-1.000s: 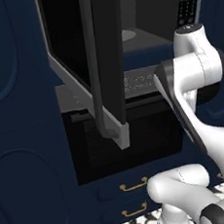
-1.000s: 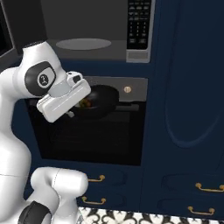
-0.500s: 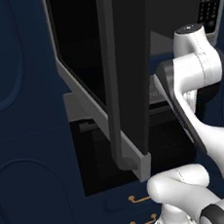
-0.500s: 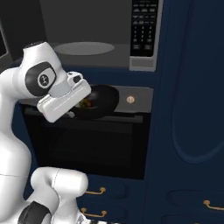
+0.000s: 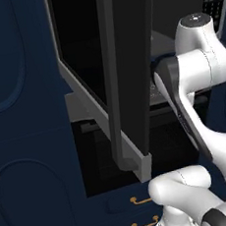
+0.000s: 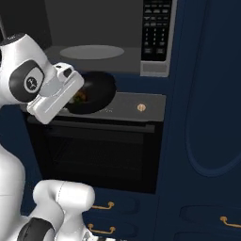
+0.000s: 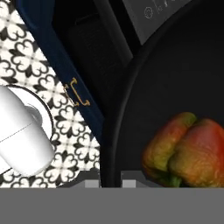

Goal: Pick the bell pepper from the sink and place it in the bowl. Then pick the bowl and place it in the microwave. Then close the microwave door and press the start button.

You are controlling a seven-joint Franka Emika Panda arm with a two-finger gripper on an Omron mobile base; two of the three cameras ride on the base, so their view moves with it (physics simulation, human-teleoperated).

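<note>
The tool (image 7: pixel 109 183) is clamped on the rim of the bowl (image 6: pixel 94 92), one finger on each side of the rim wall, and holds it in the air in front of the oven (image 6: pixel 94 150). The bell pepper (image 7: pixel 186 151) lies inside the bowl, just beside the tool's fingers. Above and beyond the tool is the open microwave (image 6: pixel 101 37), with its glass plate (image 6: pixel 92 52) and, to the right, the keypad (image 6: pixel 155 28). The microwave door (image 5: pixel 125 69) stands swung open to the tool's left. Below the tool is a patterned floor (image 7: pixel 39 65).
</note>
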